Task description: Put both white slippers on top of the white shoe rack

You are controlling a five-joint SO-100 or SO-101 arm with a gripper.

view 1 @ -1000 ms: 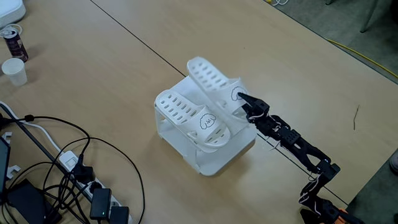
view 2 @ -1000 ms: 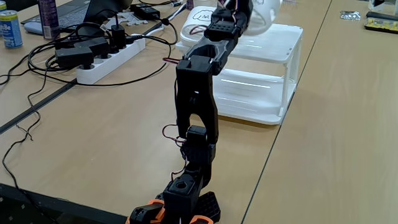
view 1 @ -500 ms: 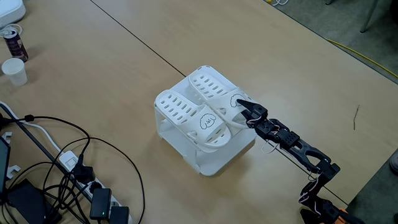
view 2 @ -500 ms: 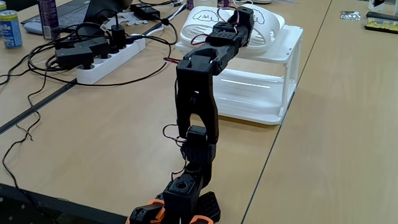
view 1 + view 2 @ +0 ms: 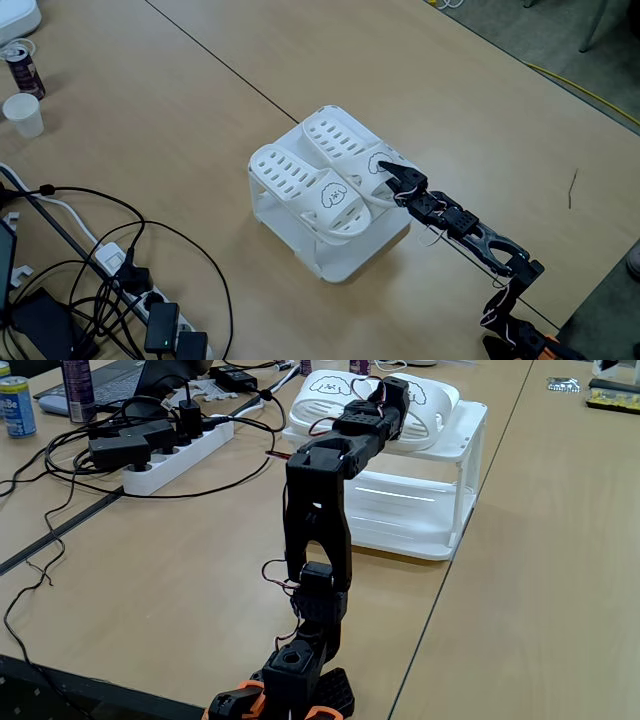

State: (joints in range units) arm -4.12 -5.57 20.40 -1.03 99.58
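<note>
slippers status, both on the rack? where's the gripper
Both white slippers lying side by side on the white shoe rack. Gripper at the right slipper's strap, open or shut unclear. Nothing in the way.

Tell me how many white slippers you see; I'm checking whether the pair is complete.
2. Both lie side by side on top of the white shoe rack: one white slipper on the left in the high fixed view, the other on the right, with the gripper at its near end.
</note>
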